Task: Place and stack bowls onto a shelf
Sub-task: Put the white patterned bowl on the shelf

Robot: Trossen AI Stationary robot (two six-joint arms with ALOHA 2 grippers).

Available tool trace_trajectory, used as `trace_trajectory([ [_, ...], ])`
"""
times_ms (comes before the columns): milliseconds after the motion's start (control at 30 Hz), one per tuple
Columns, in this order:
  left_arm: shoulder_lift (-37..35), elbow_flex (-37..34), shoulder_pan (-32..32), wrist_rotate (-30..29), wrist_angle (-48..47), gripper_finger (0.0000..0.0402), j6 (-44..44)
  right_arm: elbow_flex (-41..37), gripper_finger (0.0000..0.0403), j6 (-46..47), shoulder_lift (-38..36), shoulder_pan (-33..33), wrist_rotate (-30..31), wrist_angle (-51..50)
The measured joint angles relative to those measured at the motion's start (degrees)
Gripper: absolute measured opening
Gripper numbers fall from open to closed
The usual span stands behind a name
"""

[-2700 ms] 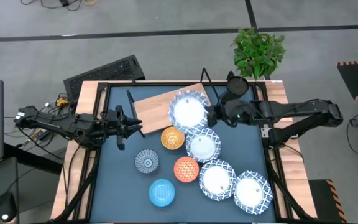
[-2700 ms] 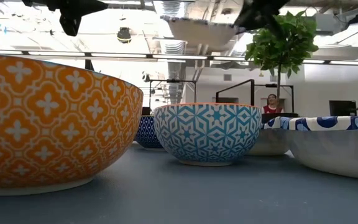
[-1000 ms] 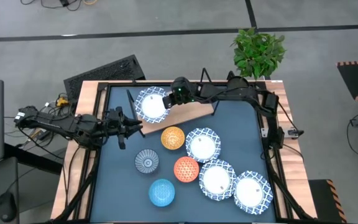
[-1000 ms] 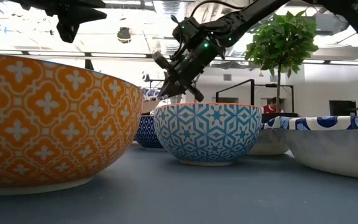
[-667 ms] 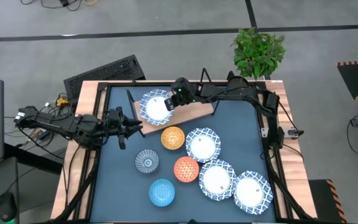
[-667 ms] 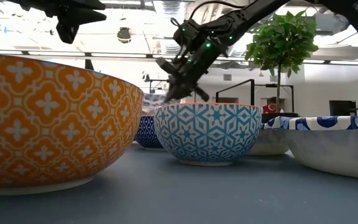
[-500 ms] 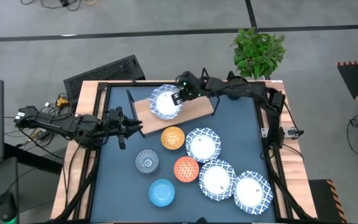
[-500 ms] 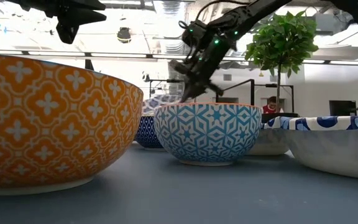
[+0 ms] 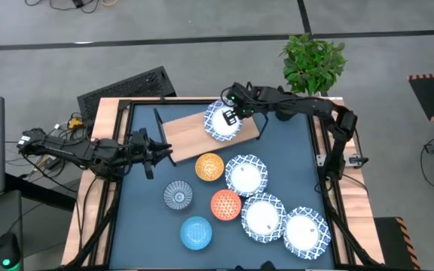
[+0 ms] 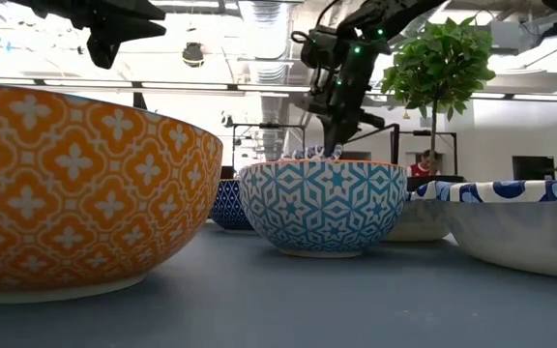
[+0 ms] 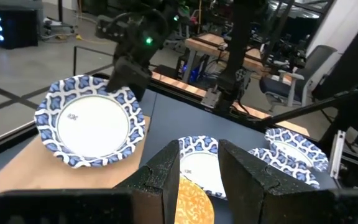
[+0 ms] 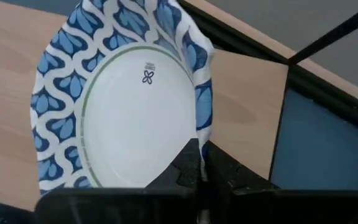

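Note:
My right gripper is shut on a white bowl with a blue-patterned rim. It holds the bowl over the right half of the light-wood shelf at the table's far side. The bowl tilts over the board. My left gripper hovers at the table's left, near the shelf's left end, its fingers apart with nothing between them. Several other bowls stand on the blue tabletop: yellow-orange, grey-blue, red-orange, light blue and three white-and-blue ones. My right gripper pinches the bowl's rim on its far right side, one finger inside the bowl and one outside. The fingers slant down from the table's right. The bowl hangs tilted; whether its underside touches the shelf I cannot tell.
A potted plant stands at the far right corner. A black frame runs along the table's edges. The shelf's left half is bare wood. In the low view the red-orange bowl and the light-blue bowl fill the foreground.
My right gripper has carried the bowl along the shelf from its left part toward the table's right and has tipped to point more steeply down. The bowl has stayed in the grip.

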Motion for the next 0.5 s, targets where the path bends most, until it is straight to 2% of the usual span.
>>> trace_trajectory([
  [233,0.0,0.0,0.0,-0.02,0.02,0.0096,0.0,-0.01,0.0061,-3.62,0.47,0.22,2.0,0.5],
  [333,0.0,0.0,0.0,0.09,0.02,0.0096,0.0,-0.02,0.0084,-3.86,0.47,0.29,4.39,0.56],
  [500,0.0,0.0,0.0,0.11,0.02,0.0096,0.0,-0.02,0.0133,-5.17,0.47,0.25,4.68,0.14],
])
